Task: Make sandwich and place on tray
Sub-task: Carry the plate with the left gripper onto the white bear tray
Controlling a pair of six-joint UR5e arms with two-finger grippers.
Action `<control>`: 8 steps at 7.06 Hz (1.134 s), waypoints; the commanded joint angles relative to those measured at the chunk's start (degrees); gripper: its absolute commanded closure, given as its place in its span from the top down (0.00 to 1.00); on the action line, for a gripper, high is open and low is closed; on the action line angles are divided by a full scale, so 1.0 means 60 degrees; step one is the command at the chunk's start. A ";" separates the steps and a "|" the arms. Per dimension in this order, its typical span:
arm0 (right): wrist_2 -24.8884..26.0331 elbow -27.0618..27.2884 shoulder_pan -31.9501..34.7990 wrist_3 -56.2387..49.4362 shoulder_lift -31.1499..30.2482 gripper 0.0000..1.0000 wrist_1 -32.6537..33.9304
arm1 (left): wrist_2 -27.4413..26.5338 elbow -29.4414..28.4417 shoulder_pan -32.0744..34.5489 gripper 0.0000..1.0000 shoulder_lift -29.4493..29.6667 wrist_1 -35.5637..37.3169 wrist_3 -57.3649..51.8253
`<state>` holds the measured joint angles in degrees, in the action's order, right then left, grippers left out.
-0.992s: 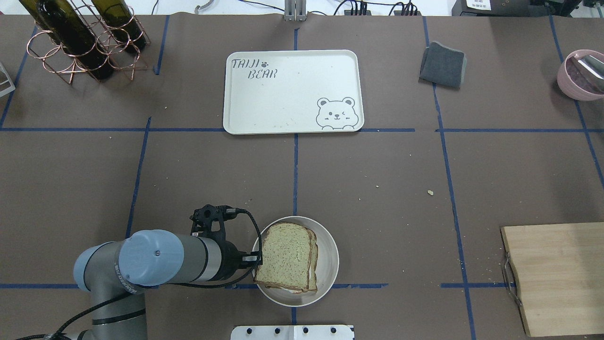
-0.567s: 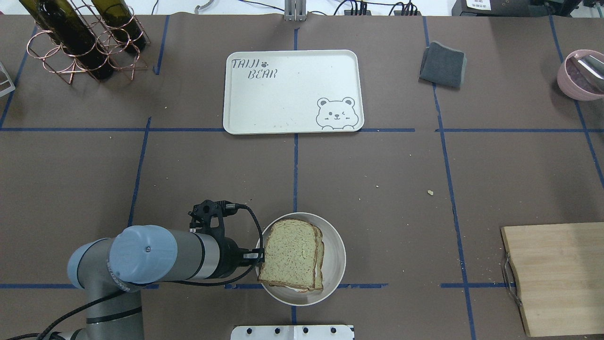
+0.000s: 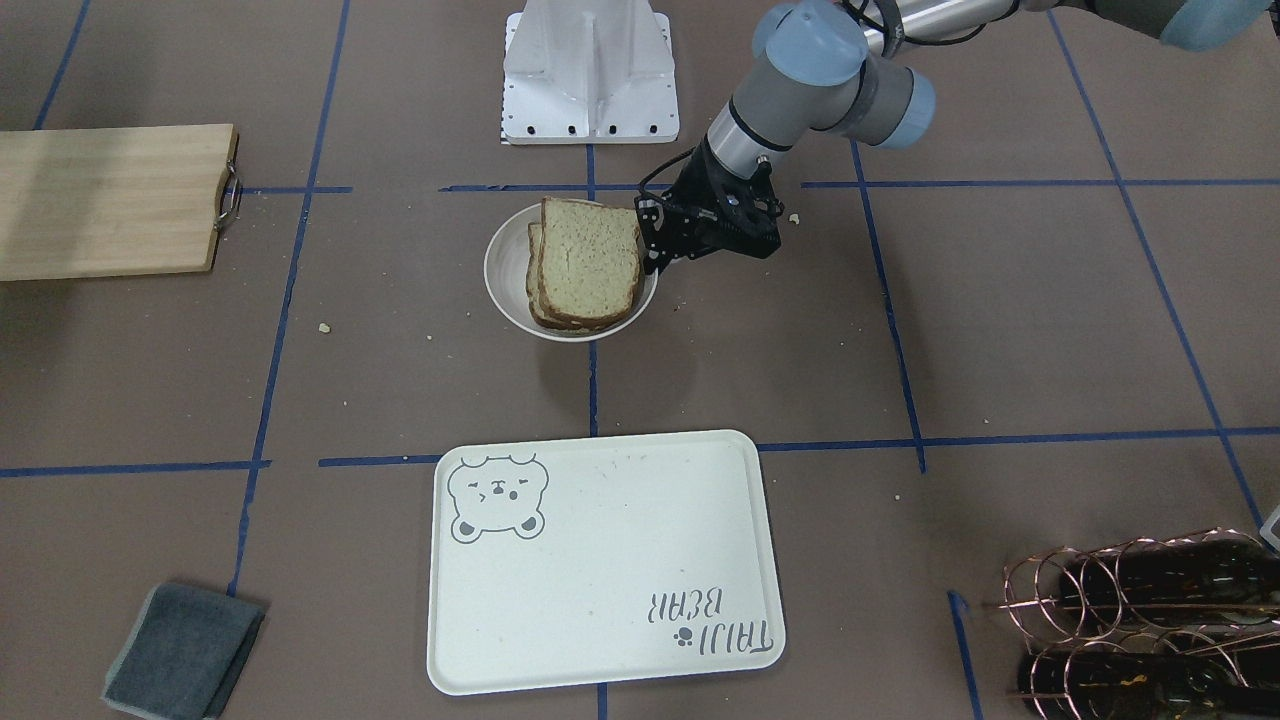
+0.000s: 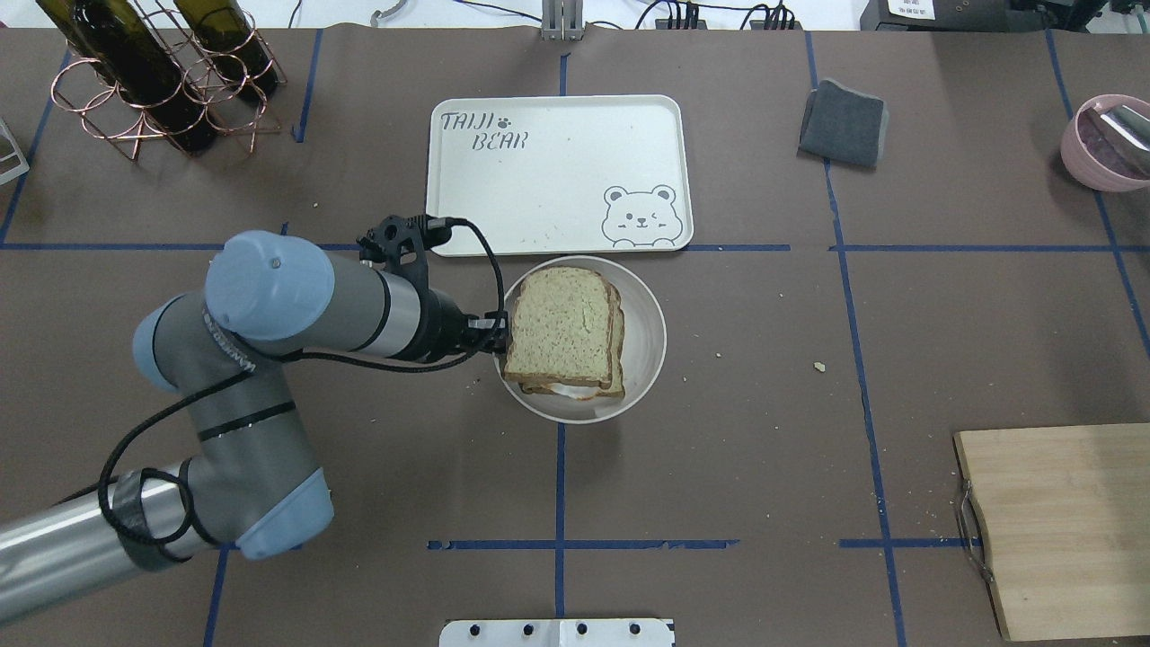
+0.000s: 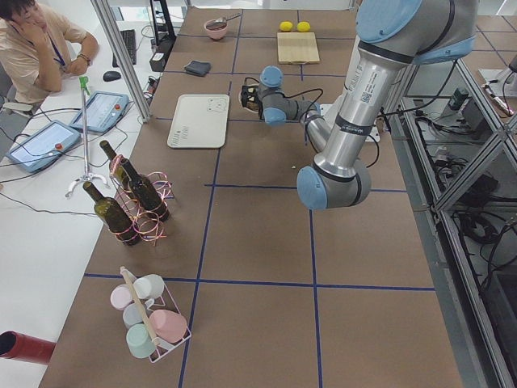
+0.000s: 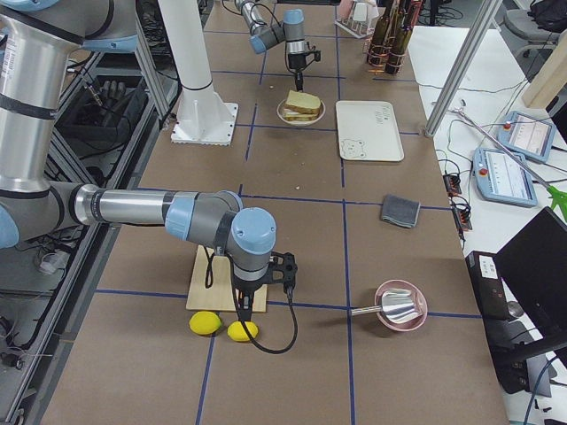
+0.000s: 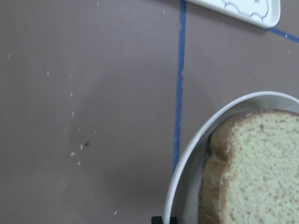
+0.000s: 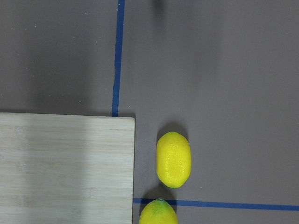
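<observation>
The sandwich [image 4: 561, 328], two speckled bread slices with a bit of egg white showing at the front edge, lies in a small round white dish [image 4: 647, 341]. My left gripper [image 4: 494, 340] is shut on the dish's left rim and holds it above the table, just in front of the cream bear tray [image 4: 557, 171]. The front-facing view shows the sandwich [image 3: 588, 262], dish [image 3: 500, 270], left gripper [image 3: 650, 255] and tray [image 3: 600, 560]. The left wrist view shows the bread [image 7: 257, 172] and dish rim [image 7: 187, 158]. My right gripper [image 6: 244, 305] hangs by the cutting board; I cannot tell its state.
A wooden cutting board [image 4: 1060, 530] lies at the front right, with two lemons [image 8: 173, 159] beside it. A grey cloth [image 4: 843, 123] and a pink bowl [image 4: 1110, 144] sit at the back right. A wire rack of wine bottles [image 4: 153, 72] stands at the back left.
My left arm has carried the dish with the sandwich away from the table's front edge, forward and slightly right, up to the tray's near edge.
</observation>
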<state>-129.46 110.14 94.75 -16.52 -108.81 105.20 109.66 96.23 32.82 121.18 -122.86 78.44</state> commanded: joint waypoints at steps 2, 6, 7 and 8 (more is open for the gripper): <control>0.0014 -0.0002 0.0000 0.0000 -0.0015 1.00 0.0000 | 0.0620 -0.4187 0.1923 0.00 0.2821 -0.0119 -0.1644; 0.0043 -0.0002 0.0000 0.0000 0.0000 1.00 0.0000 | 0.0562 -0.7498 0.2074 0.00 0.3943 -0.2243 -0.1808; 0.0043 -0.0002 0.0000 0.0000 0.0000 1.00 0.0000 | 0.0576 -0.7484 0.2088 0.84 0.3943 -0.2244 -0.2259; 0.0029 -0.0002 0.0000 0.0000 -0.0015 1.00 0.0000 | 0.0576 -0.7440 0.2161 1.00 0.3929 -0.2244 -0.2684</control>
<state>-129.23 110.12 94.74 -16.53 -108.83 105.21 113.10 51.61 45.44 144.75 -136.18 65.14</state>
